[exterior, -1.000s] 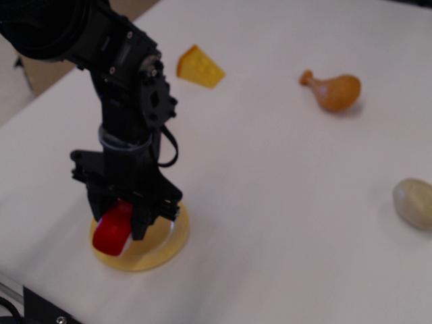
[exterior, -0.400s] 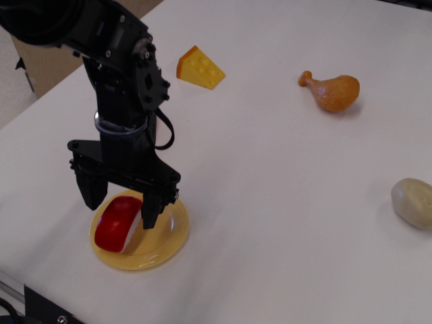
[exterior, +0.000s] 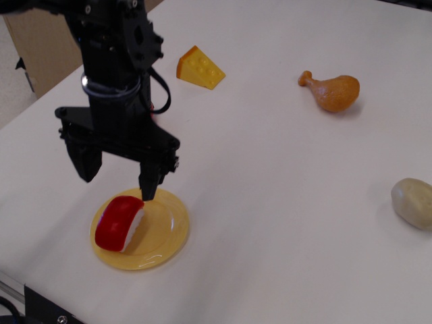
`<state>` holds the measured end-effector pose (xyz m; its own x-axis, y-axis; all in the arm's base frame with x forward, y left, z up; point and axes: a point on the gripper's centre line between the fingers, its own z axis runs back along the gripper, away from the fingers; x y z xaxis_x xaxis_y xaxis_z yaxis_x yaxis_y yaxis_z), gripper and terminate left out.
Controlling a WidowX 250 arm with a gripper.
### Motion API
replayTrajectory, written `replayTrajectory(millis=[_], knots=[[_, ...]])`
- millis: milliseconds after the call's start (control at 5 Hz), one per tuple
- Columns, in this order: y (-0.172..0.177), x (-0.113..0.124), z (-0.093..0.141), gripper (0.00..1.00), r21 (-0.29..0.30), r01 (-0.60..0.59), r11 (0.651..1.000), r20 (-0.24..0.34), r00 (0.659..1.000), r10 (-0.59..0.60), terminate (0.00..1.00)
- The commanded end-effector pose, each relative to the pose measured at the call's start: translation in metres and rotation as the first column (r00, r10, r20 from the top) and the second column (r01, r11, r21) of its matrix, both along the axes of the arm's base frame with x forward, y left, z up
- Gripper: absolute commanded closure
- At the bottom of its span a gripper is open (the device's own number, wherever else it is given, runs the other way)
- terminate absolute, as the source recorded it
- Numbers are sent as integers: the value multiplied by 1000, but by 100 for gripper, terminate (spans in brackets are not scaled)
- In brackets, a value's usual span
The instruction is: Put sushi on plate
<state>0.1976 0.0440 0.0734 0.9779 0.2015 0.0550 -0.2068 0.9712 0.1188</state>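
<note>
Tool (exterior: 116, 190) of the black robot arm hangs with its two fingers (exterior: 150, 181) spread wide and holding nothing, just above the sushi (exterior: 119, 223). That red-topped, white-based sushi lies tilted on the left part of the yellow plate (exterior: 169, 229), clear of both fingers. The plate sits near the front left edge of the white bench (exterior: 270, 202). Farther back, a yellow cheese wedge (exterior: 200, 67) rests beside the arm, with an orange-brown chicken drumstick (exterior: 332, 91) well apart to the right. A pale, rounded lump (exterior: 413, 202) lies at the right edge of the frame.
</note>
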Motion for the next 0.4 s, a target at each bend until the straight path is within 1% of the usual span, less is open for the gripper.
replayTrajectory(millis=[0,200], knots=[[4,2,14,0,6,1,1000,32,999,-1,0],[4,2,14,0,6,1,1000,32,999,-1,100]])
